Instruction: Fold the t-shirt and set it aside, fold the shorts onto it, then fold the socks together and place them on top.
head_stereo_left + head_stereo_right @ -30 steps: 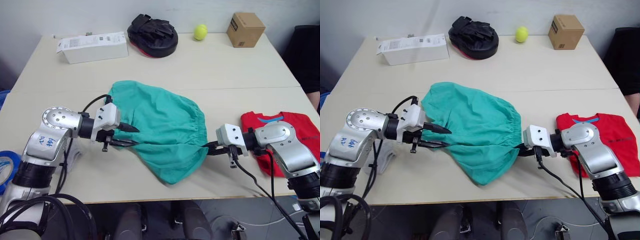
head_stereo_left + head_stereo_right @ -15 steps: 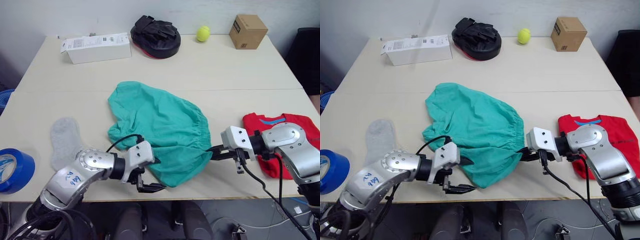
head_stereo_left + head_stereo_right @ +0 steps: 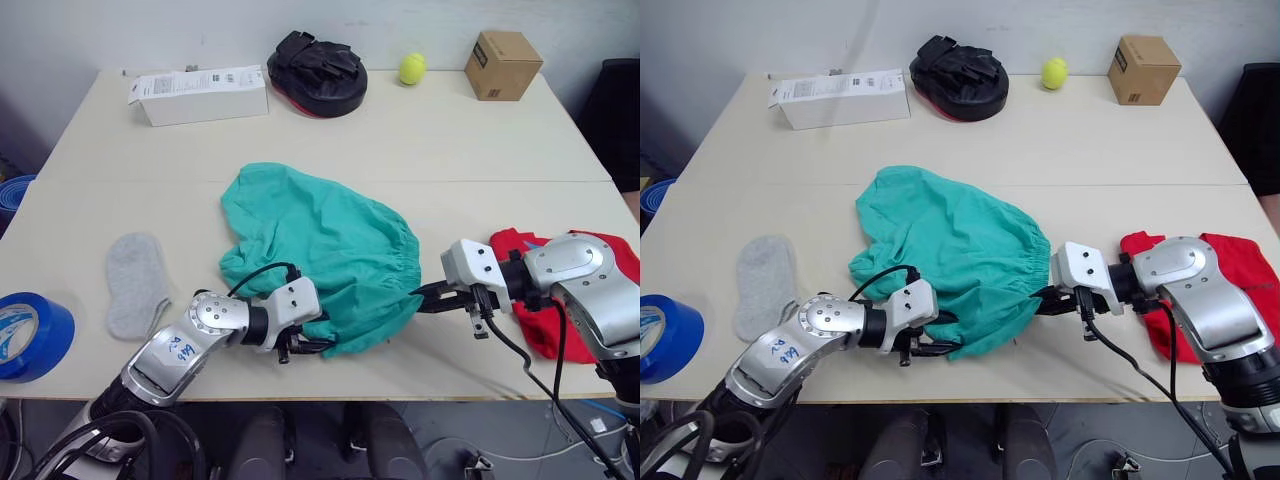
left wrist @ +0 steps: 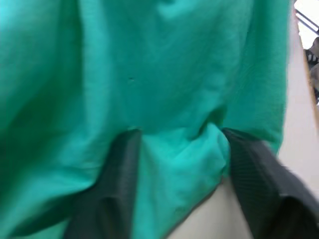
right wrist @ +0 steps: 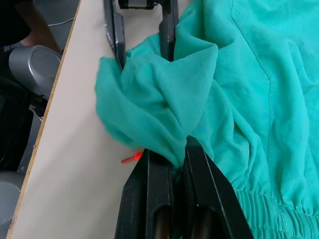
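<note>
Mid-task: shorts [image 3: 320,240] crumpled at table centre, unfolded. Right gripper [image 5: 172,159] clamped on waistband edge; left gripper [image 4: 174,149] apart around near hem. Shirt [image 3: 590,290] set aside right. Sock [image 3: 135,283] left, untouched.

Rumpled teal shorts [image 3: 318,245] lie mid-table, red t-shirt [image 3: 600,262] right, grey sock [image 3: 135,283] left

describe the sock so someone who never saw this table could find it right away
Start at the teal-green shorts bunched mid-table, then look toward the robot's left. Between them and the blue tape roll at the table's edge lies the sock, flat and alone. It is the small, pale grey knit piece, far smaller than either garment.
</note>
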Tool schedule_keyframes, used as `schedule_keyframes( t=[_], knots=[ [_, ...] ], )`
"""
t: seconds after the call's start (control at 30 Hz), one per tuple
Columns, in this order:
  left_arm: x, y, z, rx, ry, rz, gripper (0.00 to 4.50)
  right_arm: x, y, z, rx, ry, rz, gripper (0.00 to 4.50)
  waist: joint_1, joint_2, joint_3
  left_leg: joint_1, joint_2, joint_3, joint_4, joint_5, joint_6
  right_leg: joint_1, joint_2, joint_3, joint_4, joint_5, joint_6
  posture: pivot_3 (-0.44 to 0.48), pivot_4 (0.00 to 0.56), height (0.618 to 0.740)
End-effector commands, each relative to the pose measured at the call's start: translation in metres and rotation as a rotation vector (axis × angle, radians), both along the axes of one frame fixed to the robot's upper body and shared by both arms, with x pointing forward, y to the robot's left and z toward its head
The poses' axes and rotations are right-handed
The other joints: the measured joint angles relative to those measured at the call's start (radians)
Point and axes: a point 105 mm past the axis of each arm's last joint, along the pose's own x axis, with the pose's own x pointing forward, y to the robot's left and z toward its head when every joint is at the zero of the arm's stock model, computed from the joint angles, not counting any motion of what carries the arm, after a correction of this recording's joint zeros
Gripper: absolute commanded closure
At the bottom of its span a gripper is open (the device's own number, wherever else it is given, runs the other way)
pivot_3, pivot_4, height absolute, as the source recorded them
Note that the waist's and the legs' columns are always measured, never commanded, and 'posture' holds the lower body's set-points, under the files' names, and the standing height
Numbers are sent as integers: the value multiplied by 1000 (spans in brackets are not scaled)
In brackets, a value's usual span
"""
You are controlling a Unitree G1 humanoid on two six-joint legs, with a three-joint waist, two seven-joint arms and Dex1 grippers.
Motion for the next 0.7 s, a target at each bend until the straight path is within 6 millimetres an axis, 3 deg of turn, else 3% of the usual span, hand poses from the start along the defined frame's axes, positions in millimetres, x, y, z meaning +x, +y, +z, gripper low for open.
schedule_keyframes(
  t=[0.03,0.17,0.43,0.57,0.67,0.7],
  knots=[
    [16,25,2,77,-39,14,3303,10,-4,18,29,-66,-35,4500,-3,0,0,0,0,0,0,0,0,0,0,0,0,0,0,0,150,740],
    [44,50,26,133,-128,12,4460,14,-6,25,53,-74,-64,4500,-2,0,0,0,0,0,0,0,-1,-1,0,-1,1,0,-1,0,150,740],
    [99,79,90,175,-324,63,4460,18,-5,33,157,-46,-149,4500,3,0,0,-4,-1,0,0,0,0,-3,0,-2,0,0,0,0,150,740],
    [87,65,102,76,-310,-24,4460,16,0,38,208,-14,-173,4500,-1,0,0,-4,0,0,0,0,0,-3,0,-2,0,0,0,0,150,740],
    [64,53,95,12,-248,-85,4460,14,1,37,210,-11,-174,4500,-6,0,0,-4,0,1,0,0,0,-4,1,-2,1,0,0,0,150,740],
    [61,53,91,11,-238,-77,4275,13,2,37,210,-12,-175,4500,-6,0,0,-4,0,1,0,0,0,-4,1,-2,1,0,0,0,150,740]
  ],
)
